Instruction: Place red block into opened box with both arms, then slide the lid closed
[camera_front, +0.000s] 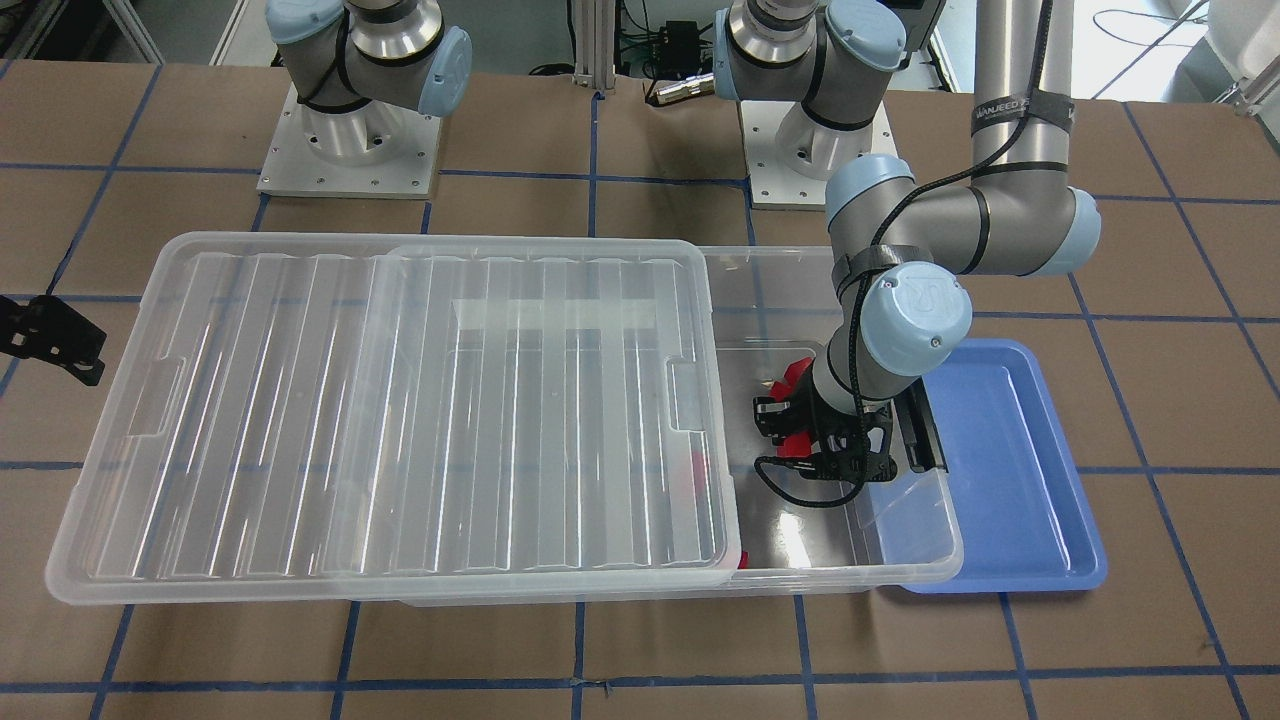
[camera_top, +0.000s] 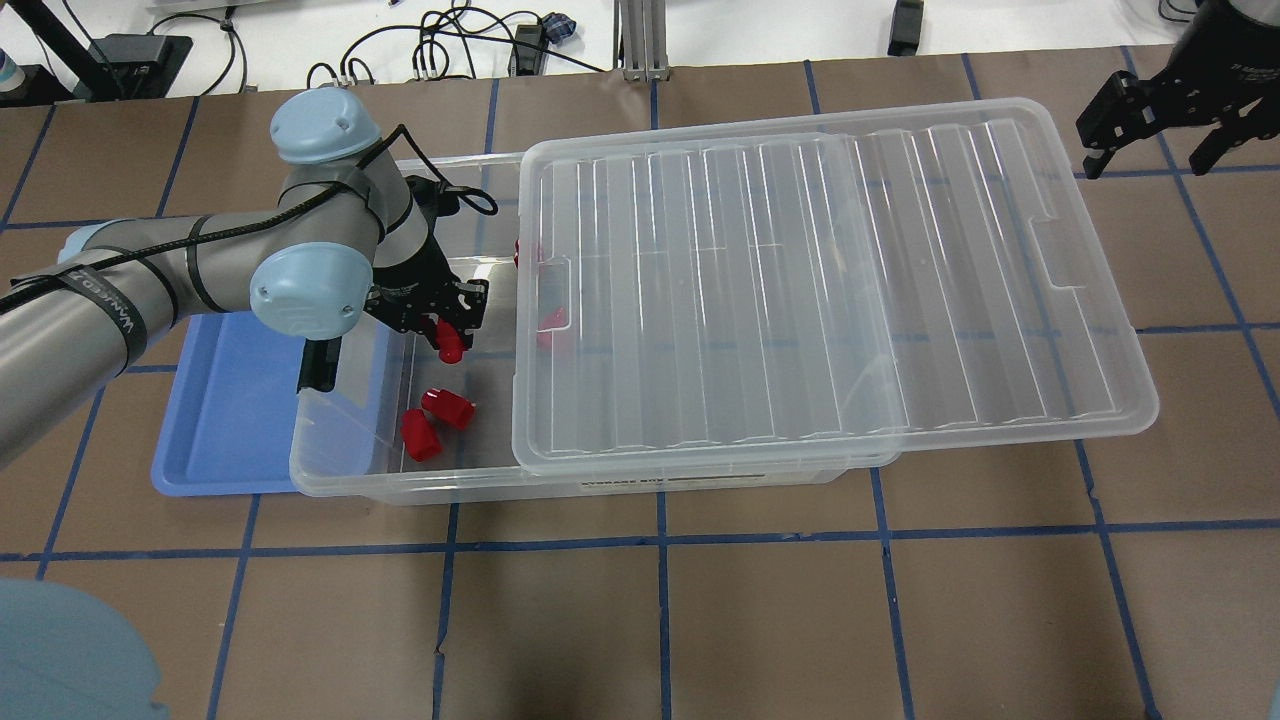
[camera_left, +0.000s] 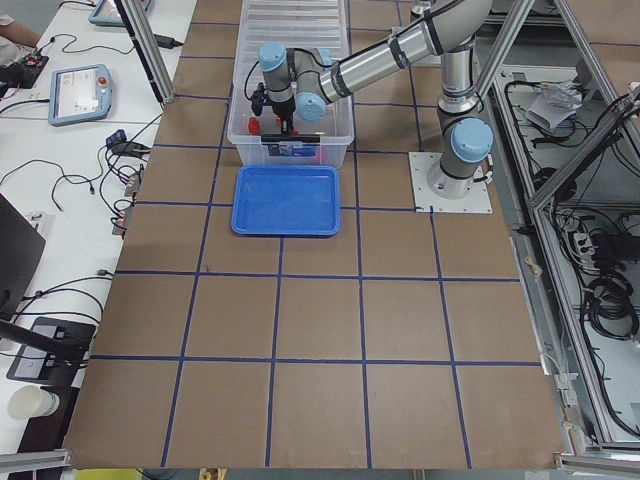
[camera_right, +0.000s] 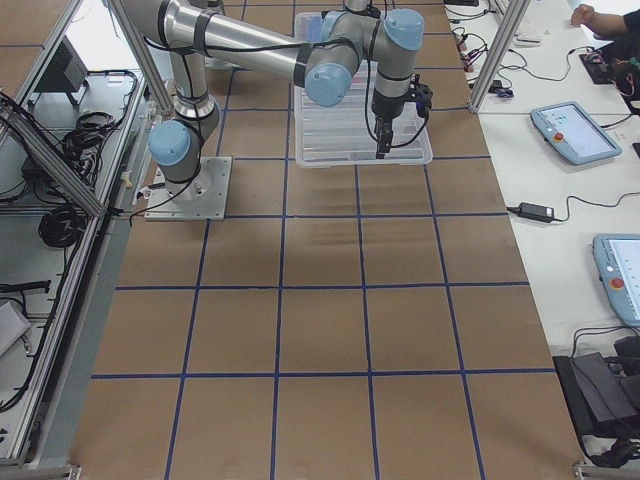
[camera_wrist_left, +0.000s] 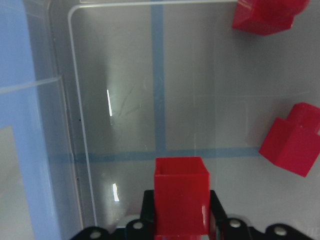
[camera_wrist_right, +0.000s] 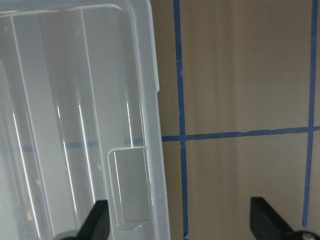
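**Red block gripped over the box's open end**

A brown table (camera_top: 760, 620) taped in a blue grid, with cables and a tablet (camera_left: 80, 95) on side benches. Over the box's (camera_top: 340, 470) uncovered end, the left gripper (camera_top: 447, 335) pinches a glossy, square-faced red block (camera_wrist_left: 180, 195). The ribbed lid (camera_top: 830, 290) covers the rest of the box. Past the box's far end, the right gripper (camera_top: 1150, 140) hangs with jaws spread

red block (camera_wrist_left: 180, 195): bright red, roughly cubic, pinched between the left gripper's fingers over the box floor.
box (camera_top: 450, 487): clear bin, left end uncovered.
lid (camera_top: 800, 290): translucent, ribbed, lying on the box, shifted right and overhanging its right end.
left gripper (camera_top: 448, 338): inside the uncovered end, clamping the red block.
right gripper (camera_top: 1150, 115): fingers spread, just off the lid's far right corner.
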